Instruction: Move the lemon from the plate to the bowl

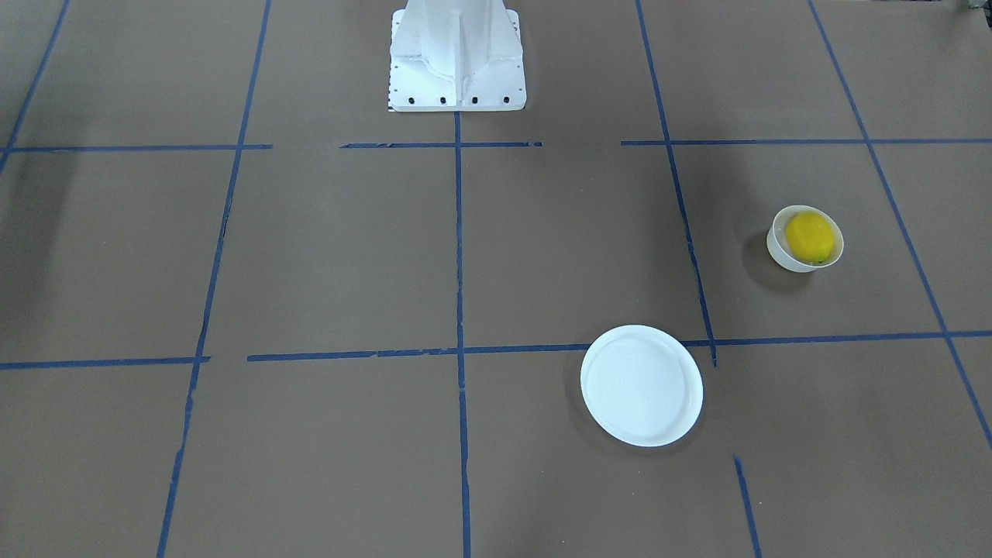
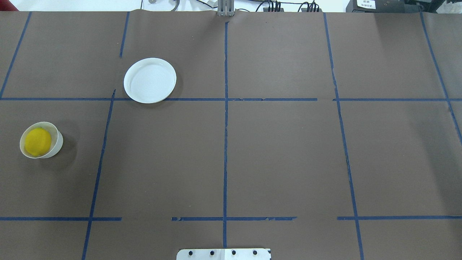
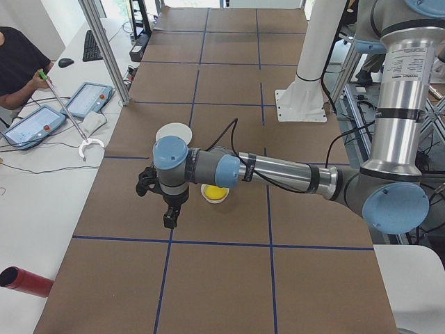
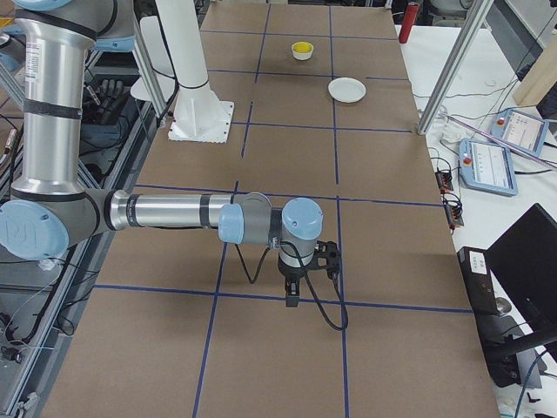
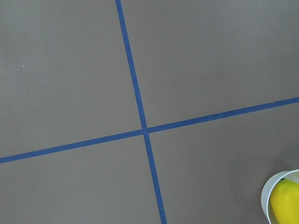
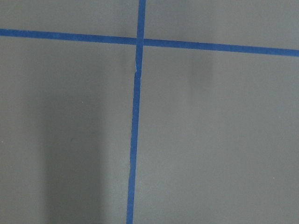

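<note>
Closest to the robot, on its left side, the bowl (image 2: 57, 143) held the lemon (image 2: 37, 141) fully inside; farther out, well apart, the plate (image 2: 150, 80) lay bare. Judgement: transfer complete, nothing left but perhaps parking the arms. Left gripper (image 3: 169, 219) hung near the bowl and right gripper (image 4: 292, 296) over the table (image 2: 281, 151) far from both dishes; claw width could not be told for either, as they showed in side views only.

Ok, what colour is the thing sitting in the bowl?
Bright yellow. The lemon shows best in the front-facing view.
</note>
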Controlling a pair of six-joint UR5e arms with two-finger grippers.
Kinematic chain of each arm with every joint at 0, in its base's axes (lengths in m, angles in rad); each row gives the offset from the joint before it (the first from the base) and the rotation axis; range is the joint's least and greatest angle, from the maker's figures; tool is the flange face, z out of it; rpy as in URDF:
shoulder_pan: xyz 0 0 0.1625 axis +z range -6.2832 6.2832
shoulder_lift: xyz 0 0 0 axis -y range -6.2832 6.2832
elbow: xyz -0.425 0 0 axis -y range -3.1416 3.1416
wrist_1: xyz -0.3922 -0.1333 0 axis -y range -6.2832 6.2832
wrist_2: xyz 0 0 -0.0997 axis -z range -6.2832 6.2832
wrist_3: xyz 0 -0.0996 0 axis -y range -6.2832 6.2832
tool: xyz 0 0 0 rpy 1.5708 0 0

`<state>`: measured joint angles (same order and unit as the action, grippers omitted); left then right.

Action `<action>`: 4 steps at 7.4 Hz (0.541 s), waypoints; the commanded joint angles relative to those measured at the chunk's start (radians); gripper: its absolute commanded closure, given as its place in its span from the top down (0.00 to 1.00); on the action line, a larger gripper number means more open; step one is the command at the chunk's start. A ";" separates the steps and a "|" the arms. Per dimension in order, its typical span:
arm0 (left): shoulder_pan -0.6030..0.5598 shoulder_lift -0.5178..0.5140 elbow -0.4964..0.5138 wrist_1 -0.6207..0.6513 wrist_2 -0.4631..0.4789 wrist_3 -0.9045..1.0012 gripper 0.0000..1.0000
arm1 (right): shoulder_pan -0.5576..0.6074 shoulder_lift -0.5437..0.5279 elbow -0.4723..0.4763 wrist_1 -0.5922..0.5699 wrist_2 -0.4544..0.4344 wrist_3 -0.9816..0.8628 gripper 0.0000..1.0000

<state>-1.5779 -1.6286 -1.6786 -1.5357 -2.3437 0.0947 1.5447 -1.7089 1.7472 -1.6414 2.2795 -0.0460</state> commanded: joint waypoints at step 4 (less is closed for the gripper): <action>-0.082 0.039 0.005 -0.011 0.009 0.056 1.00 | 0.000 0.000 0.000 0.000 0.000 0.000 1.00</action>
<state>-1.6326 -1.5977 -1.6660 -1.5369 -2.3353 0.1362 1.5447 -1.7089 1.7472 -1.6413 2.2795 -0.0460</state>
